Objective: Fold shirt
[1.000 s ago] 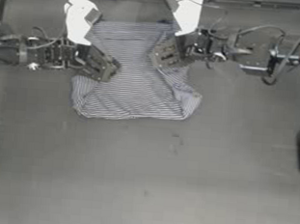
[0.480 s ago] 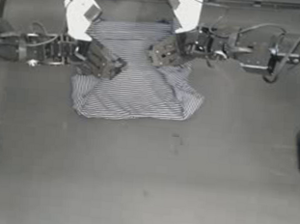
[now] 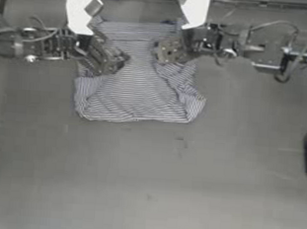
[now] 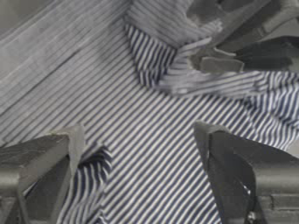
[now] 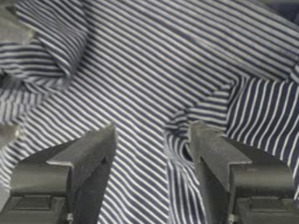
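Shirt [image 3: 137, 80] on the counter [image 3: 177, 187] at its far end, hem nearest, collar farthest. Left claw [image 3: 110, 59] and right claw [image 3: 166, 50] both spread, empty, over the upper body from either side, equally near. Fabric lies directly beneath each; bunched folds sit between them.

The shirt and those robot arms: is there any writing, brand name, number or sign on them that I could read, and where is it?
None can be read.
The shirt: only fine stripes show, no print or logo; its neck label cannot be made out.
The left gripper and right gripper, both open over the shirt: no lettering or numbers visible.
The table: no markings or signs.
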Controlling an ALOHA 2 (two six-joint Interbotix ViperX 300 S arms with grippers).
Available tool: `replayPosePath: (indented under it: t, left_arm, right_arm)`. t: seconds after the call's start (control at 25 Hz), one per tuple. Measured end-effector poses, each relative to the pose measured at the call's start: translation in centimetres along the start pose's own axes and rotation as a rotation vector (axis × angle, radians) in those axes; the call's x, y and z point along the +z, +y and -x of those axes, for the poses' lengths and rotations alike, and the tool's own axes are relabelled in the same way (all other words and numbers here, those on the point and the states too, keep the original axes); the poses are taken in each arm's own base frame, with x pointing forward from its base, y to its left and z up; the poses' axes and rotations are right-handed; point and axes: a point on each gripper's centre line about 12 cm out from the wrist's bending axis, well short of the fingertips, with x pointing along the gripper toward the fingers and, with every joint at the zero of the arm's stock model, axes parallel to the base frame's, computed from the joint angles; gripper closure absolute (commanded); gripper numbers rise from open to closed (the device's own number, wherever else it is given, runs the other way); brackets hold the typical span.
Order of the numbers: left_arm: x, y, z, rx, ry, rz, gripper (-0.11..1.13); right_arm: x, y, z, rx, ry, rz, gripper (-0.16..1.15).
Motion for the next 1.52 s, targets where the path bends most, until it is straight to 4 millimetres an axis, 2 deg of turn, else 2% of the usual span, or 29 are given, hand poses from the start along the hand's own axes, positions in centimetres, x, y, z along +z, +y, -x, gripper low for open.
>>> replayPosePath:
  t: [0.16,0.32,0.52,0.72,0.92,1.12,1.36,1.52]
  left_arm:
    - [0.8,-0.1,2.2,0.036,-0.007,-0.064,0.0]
    - [0.7,-0.9,4.2,0.081,0.033,-0.147,0.0]
    - [-0.6,-2.8,5.8,0.093,0.109,-0.297,0.0]
    - [-1.3,-5.7,6.7,0.045,0.168,-0.473,0.0]
    - [-2.2,-6.5,7.4,0.036,0.263,-0.564,0.0]
    - [-3.1,-7.1,7.6,0.023,0.328,-0.646,0.0]
    - [-4.3,-7.9,6.9,0.011,0.368,-0.713,0.0]
    - [-5.8,-7.8,5.8,0.022,0.433,-0.76,0.0]
  right_arm:
    - [0.5,0.1,1.3,-0.013,-0.006,0.06,0.13]
    - [0.8,0.4,3.3,-0.019,0.001,0.14,0.13]
    - [-0.2,1.5,5.2,-0.013,0.073,0.299,0.13]
    - [-1.5,3.0,6.4,0.037,0.12,0.471,0.13]
    - [-2.1,3.9,7.7,0.063,0.136,0.622,0.13]
    - [-3.8,5.0,8.2,0.09,0.177,0.854,0.11]
    - [-4.5,5.2,8.4,0.112,0.222,0.9,0.1]
    - [-5.6,5.2,8.1,0.117,0.275,0.942,0.01]
